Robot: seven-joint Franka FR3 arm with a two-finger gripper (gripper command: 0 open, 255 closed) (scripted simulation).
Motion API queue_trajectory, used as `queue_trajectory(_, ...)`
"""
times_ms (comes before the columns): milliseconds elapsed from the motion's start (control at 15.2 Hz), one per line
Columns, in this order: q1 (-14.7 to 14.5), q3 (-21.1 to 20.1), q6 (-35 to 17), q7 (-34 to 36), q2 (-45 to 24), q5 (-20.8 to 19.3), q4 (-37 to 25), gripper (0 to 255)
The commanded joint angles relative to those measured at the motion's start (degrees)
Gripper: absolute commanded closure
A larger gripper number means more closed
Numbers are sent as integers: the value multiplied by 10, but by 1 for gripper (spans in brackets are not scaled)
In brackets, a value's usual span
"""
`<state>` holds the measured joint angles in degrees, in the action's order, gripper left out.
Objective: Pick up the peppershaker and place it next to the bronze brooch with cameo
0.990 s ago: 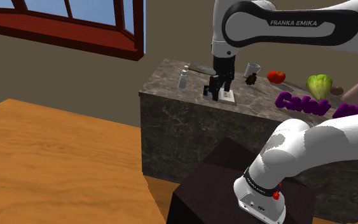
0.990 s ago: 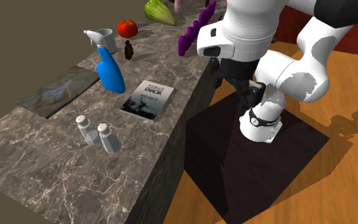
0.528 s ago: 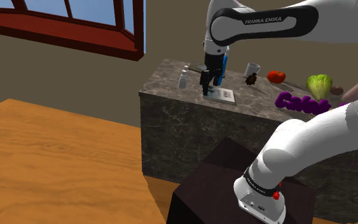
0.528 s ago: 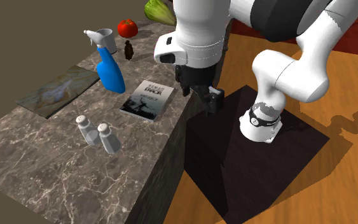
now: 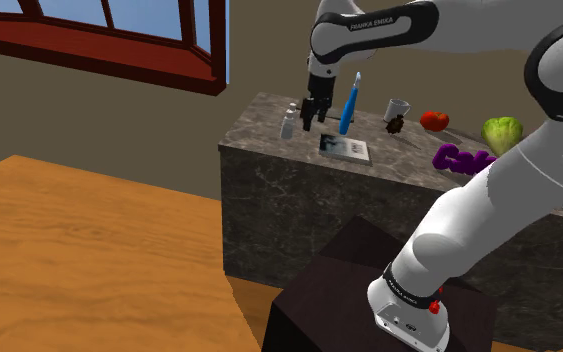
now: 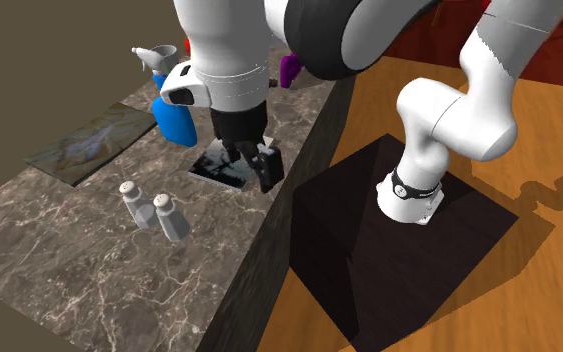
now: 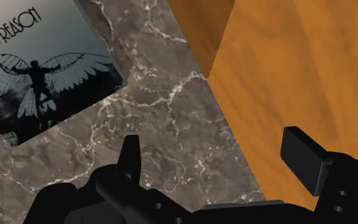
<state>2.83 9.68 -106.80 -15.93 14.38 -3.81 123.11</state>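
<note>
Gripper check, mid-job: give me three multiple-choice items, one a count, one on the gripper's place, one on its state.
1. Count of small white shakers on the grey marble counter: A one; B two; C four.
2. The black gripper hangs: A over the shakers; B over the counter's edge beside the winged-figure book; C touching the shakers.
3. Gripper: A open, empty; B shut on a shaker; C shut on the book.
Answers: B, a pair stands together; B, wrist view shows edge and book below; A, fingers apart, nothing between.
</note>
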Motion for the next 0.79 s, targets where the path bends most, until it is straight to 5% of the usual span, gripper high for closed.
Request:
queue_trajectory(0,1,11,-21,-24,-38,13,-28,0)
queue_trajectory(726,25,41,-52,-145,-238,110,-233,0)
